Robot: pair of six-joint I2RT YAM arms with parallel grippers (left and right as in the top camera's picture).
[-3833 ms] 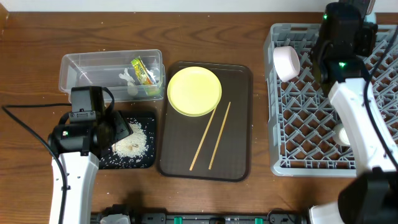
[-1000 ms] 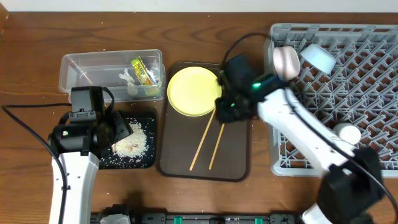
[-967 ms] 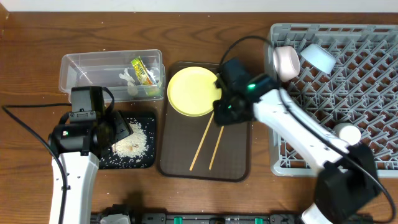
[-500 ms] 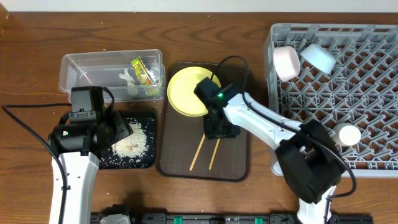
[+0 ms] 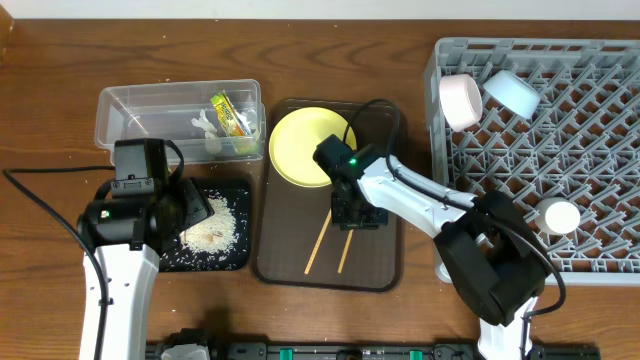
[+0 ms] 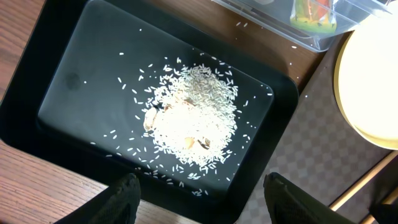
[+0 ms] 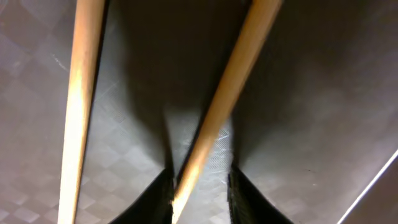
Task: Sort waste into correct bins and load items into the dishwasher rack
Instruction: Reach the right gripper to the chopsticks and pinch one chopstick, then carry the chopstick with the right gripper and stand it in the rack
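Observation:
Two wooden chopsticks [image 5: 322,243] lie on the dark brown serving tray [image 5: 380,250], below the yellow plate [image 5: 305,145]. My right gripper [image 5: 357,213] is down on the tray and open; in the right wrist view its fingers [image 7: 199,199] straddle one chopstick [image 7: 230,93], and the other chopstick [image 7: 81,93] lies to the left. My left gripper [image 6: 205,199] is open and empty over the near edge of the black tray [image 6: 68,74], which holds rice scraps [image 6: 193,118]. The clear tub [image 5: 150,105] holds the yellow-green wrapper [image 5: 232,113] and a white scrap [image 5: 205,128].
The grey rack [image 5: 540,170] stands at the right. A pinkish-white bowl [image 5: 460,100] and a pale bowl [image 5: 510,92] sit at its far left corner, and a small white cup [image 5: 560,215] sits near its front. My right arm stretches from the rack side across the tray.
My right arm has swung from the rack to the brown tray and come down over the chopsticks. A pale bowl now sits in the rack. My left arm has not moved.

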